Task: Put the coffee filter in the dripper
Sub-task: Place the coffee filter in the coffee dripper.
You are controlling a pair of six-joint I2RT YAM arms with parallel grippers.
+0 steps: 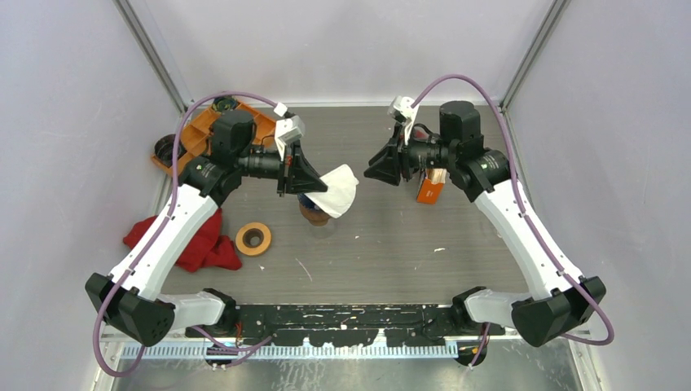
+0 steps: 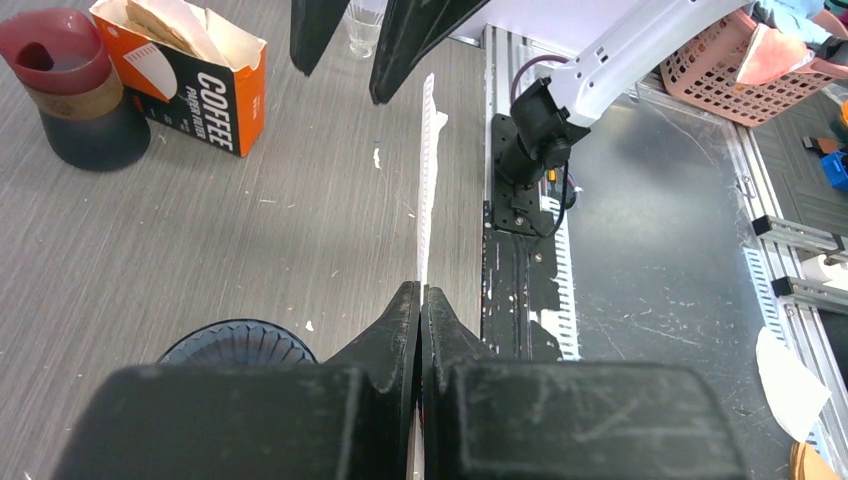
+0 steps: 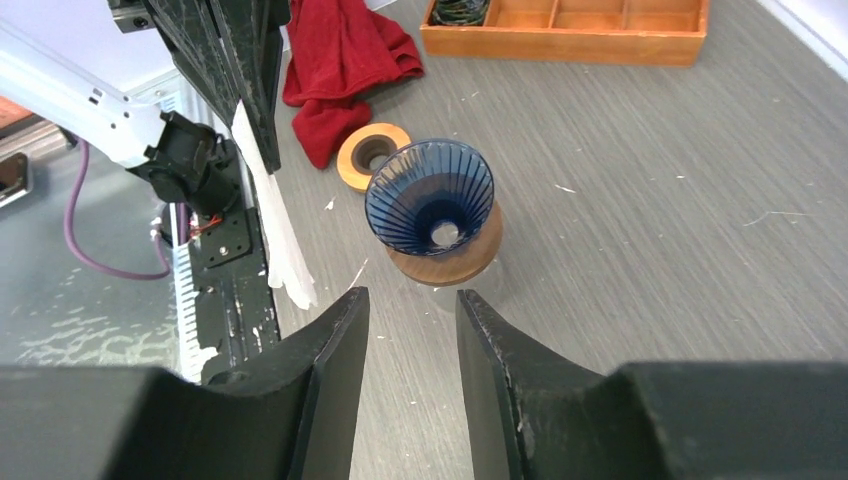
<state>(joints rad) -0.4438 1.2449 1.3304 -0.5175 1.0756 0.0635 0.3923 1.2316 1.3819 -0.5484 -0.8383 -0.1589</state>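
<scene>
My left gripper (image 1: 311, 184) is shut on a white paper coffee filter (image 1: 338, 190) and holds it in the air over the dripper. In the left wrist view the filter (image 2: 428, 180) shows edge-on, running out from between my shut fingertips (image 2: 421, 292). The dripper (image 3: 430, 195) is a dark blue ribbed cone on a round wooden base; in the top view it (image 1: 314, 213) is mostly hidden under the filter, and its rim (image 2: 240, 340) shows in the left wrist view. My right gripper (image 1: 372, 172) is open and empty, right of the filter, with its jaws (image 3: 412, 302) apart.
An orange coffee filter box (image 1: 429, 190) stands under the right arm. A dark glass server (image 2: 75, 90) is beside it. A red cloth (image 1: 195, 240) and a roll of tape lie at the left. An orange tray (image 1: 204, 130) sits at the back left.
</scene>
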